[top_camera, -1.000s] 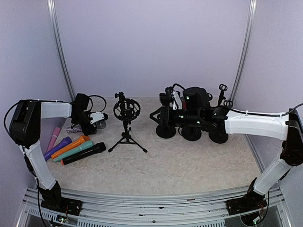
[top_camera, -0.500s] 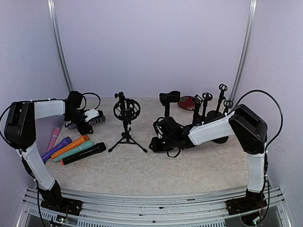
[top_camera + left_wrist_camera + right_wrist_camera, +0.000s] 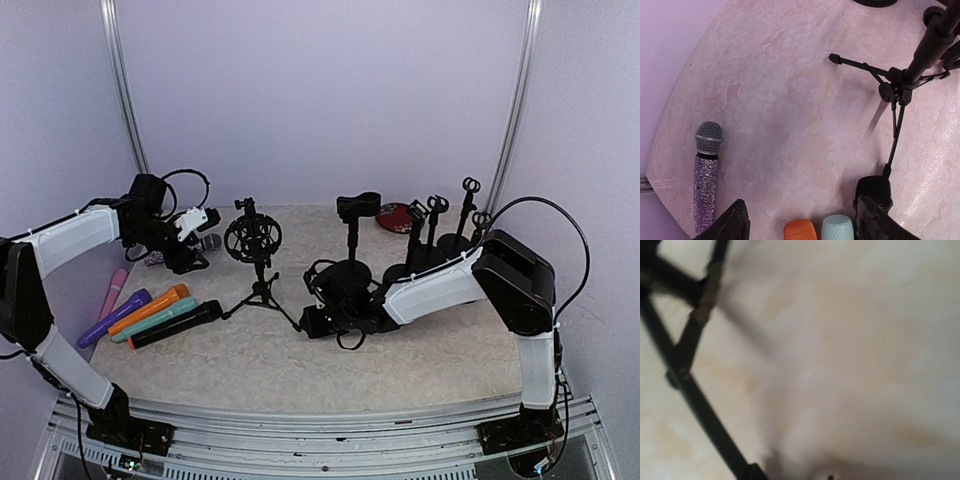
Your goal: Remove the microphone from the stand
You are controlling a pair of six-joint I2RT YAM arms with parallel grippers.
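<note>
We find no microphone atop the stand (image 3: 262, 290); our left hand (image 3: 203, 228), open and empty, hovers just left of it, nearer; our right hand (image 3: 315, 320) sits low by the stand's feet, and we cannot tell its grip.

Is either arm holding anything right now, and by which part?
The left gripper holds nothing; its jaws stand apart over the table. The right gripper sits low beside a leg of the tripod stand; whether it grips anything cannot be told.

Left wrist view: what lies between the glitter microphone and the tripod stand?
Bare tabletop only, as the left wrist view shows, from glitter microphone to tripod stand.
</note>
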